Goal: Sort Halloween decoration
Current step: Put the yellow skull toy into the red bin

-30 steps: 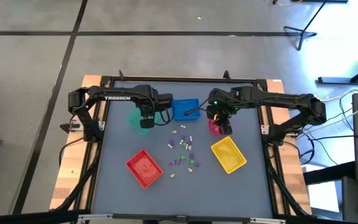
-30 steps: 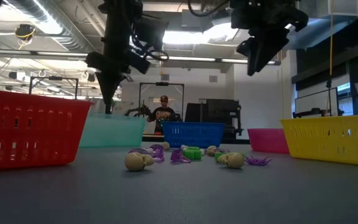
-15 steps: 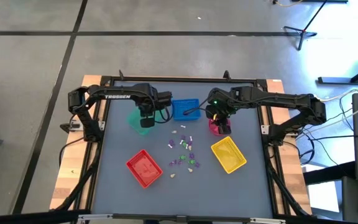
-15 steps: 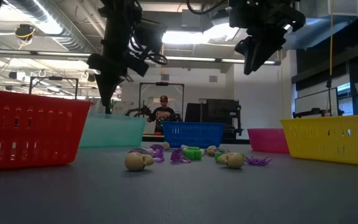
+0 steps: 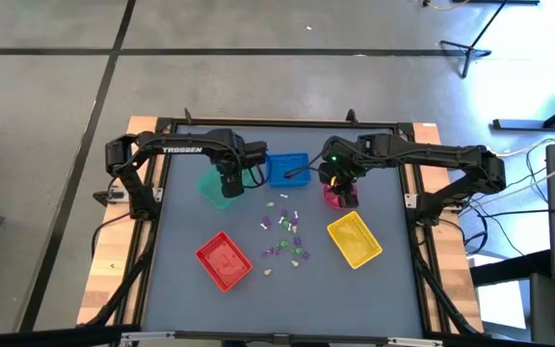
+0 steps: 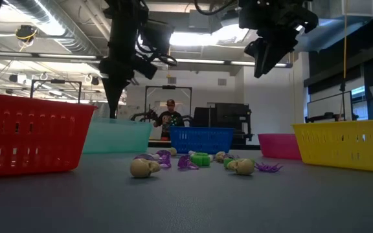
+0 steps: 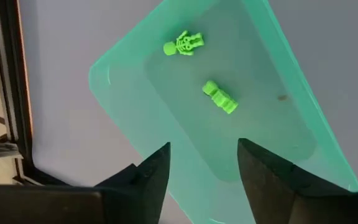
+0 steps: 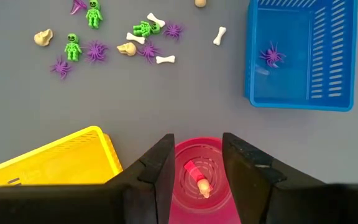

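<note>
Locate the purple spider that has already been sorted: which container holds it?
The purple spider lies alone inside the blue basket, seen in the right wrist view; in the high view that basket sits at the table's far edge, between the green tray and the pink bowl.

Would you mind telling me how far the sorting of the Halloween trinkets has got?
Done: two green trinkets lie in the green tray, a purple spider in the blue tray, a pinkish piece in the pink bowl. In hand: nothing; the left hand hangs open over the green tray, the right hand open over the bowl. Left: the scattered pile mid-table.
</note>
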